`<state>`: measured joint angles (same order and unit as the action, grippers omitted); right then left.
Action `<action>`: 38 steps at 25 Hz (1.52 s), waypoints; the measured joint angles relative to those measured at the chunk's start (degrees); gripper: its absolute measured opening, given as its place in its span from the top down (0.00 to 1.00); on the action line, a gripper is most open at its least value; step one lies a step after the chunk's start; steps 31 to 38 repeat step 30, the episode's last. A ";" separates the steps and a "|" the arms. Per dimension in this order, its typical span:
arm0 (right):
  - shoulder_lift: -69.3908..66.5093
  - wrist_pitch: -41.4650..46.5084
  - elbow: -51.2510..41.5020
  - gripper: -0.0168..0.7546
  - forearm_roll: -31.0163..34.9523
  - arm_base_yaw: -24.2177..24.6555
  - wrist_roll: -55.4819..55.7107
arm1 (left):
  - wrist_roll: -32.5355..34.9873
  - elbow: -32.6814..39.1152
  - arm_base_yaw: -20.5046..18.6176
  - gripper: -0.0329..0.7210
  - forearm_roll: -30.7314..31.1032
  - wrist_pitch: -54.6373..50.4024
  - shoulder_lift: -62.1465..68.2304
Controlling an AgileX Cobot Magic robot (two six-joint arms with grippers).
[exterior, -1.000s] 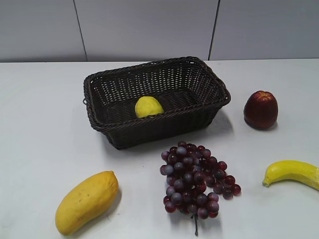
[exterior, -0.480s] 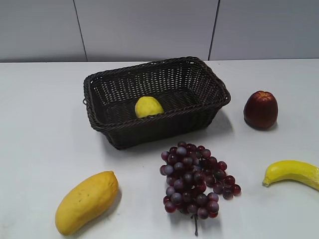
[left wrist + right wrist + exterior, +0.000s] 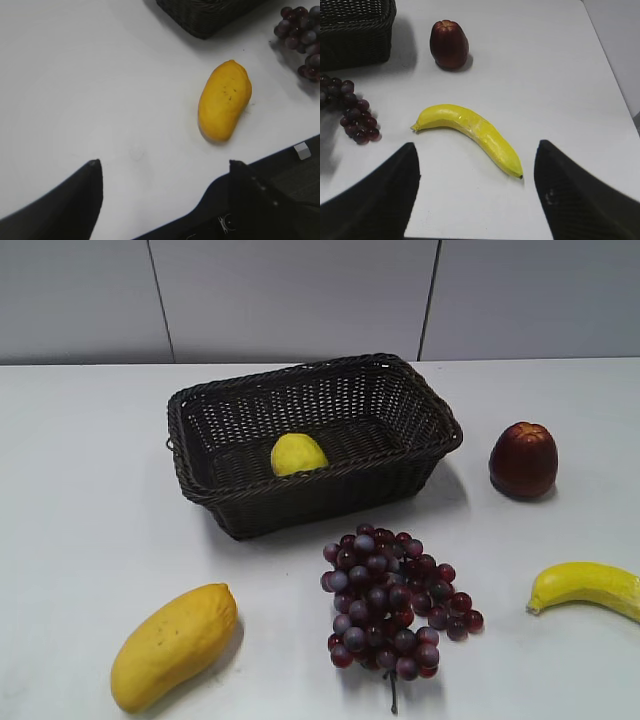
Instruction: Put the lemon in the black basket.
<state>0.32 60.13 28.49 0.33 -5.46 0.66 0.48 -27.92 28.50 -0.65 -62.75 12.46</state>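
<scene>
The lemon (image 3: 298, 454) lies inside the black basket (image 3: 200, 405), near its front wall, in the exterior view. A basket corner shows at the top of the left wrist view (image 3: 210, 15) and at the top left of the right wrist view (image 3: 355, 35). Neither arm shows in the exterior view. My left gripper (image 3: 162, 162) is open and empty over bare table near the front edge. My right gripper (image 3: 477, 147) is open and empty, just short of the banana (image 3: 470, 130).
A mango (image 3: 172, 642) lies at the front left, also in the left wrist view (image 3: 225, 100). A grape bunch (image 3: 392, 602) lies in front of the basket. A dark red apple (image 3: 522, 460) stands at the right. The banana (image 3: 588, 586) lies at the front right.
</scene>
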 joint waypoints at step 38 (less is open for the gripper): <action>0.00 0.00 0.00 0.22 -0.33 0.00 0.00 | 0.14 0.06 -25.91 0.17 -0.37 0.13 -12.77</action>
